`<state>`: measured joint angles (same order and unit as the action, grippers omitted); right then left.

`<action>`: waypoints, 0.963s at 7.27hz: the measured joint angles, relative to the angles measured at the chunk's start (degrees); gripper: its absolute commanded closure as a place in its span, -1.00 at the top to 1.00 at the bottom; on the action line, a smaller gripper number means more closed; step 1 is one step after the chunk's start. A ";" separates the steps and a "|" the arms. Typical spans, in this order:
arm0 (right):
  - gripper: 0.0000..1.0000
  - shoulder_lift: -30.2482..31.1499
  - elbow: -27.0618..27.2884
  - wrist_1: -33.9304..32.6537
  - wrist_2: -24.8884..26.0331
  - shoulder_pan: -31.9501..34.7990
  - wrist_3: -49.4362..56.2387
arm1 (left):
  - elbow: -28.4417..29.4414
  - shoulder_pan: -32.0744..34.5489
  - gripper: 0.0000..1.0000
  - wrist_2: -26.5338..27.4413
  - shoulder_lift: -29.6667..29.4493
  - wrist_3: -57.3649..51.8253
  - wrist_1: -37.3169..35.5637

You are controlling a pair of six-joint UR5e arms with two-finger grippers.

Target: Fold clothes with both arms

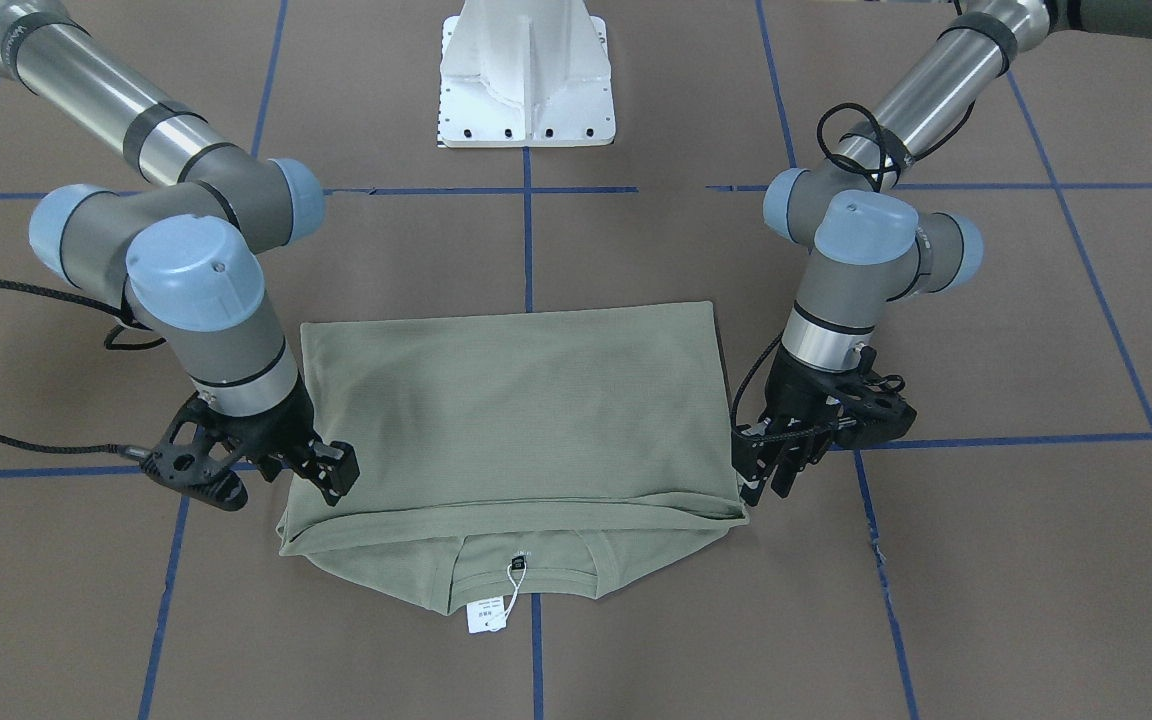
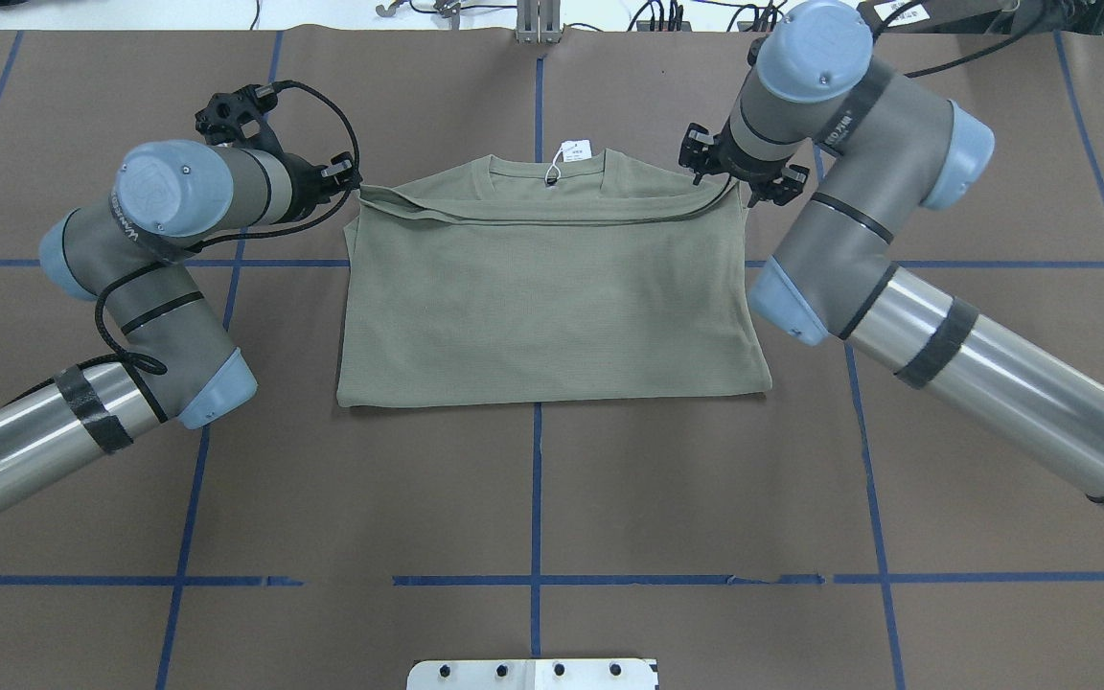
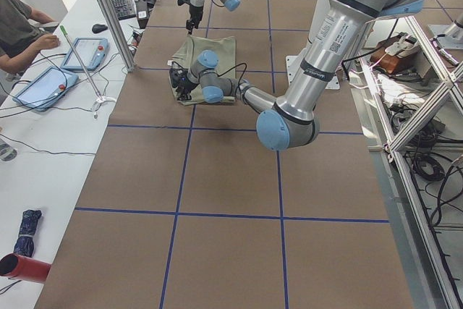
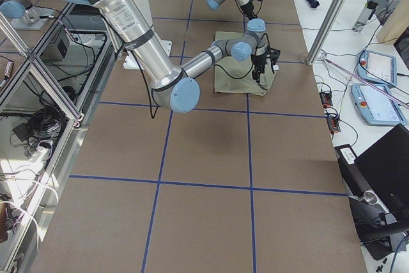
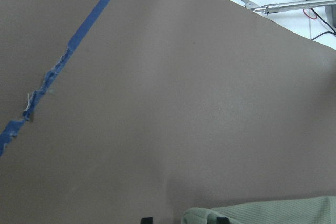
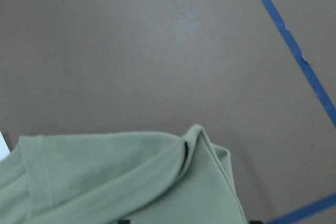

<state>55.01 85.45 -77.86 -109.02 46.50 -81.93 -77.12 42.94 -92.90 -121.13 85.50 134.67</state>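
The left tool point(image 1: 766, 478) sits low at one end of the shirt's doubled-over edge. In its wrist view the fingertips point(image 5: 221, 219) stand apart with the cloth corner lying slack between them, so I'd call it released rather than pinching. The right tool point(image 1: 334, 478) is raised and moving above the shirt near the other end of that same edge. What little its own camera shows of its fingers is set wide, and the corner there lies on the desk point(image 1: 986, 600) with nothing clamped on it, so it looks released too.

Between them, the olive-green shirt point(image 1: 516, 400) lies across the blue tape line point(image 1: 528, 240) at the middle of the desk's width. It sits nearer the desk edge away from the white base point(image 1: 526, 75). No sleeves show, so I take them to be tucked inside. The hem half is laid up over the chest, and its free edge stops just short of the neckline point(image 1: 526, 560). The neckline and the white hang tag point(image 1: 488, 612) poke out beyond that edge. The packet is a fairly tidy rectangle, with a small rumpled lip at the corner by the left tool.

To my eye the job is well along, with the lengthwise fold laid down and let go. What is left is getting both tools clear, and perhaps one more fold across to halve the packet. Whether that is wanted, I cannot say.
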 measured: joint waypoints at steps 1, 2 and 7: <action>0.72 5.11 6.84 -0.01 -0.61 -1.88 -4.78 | -0.02 0.07 0.01 -0.13 0.12 -0.02 0.27; 0.71 9.05 11.57 0.08 -0.68 -4.29 -10.48 | -0.14 0.10 0.01 -0.21 0.19 -0.02 0.37; -0.12 16.21 14.78 0.06 0.54 -11.42 -20.43 | -0.83 0.05 0.00 -0.18 0.29 -0.15 0.40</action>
<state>71.22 100.23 -77.80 -108.48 35.09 -102.35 -77.95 42.98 -93.08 -120.84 85.35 135.07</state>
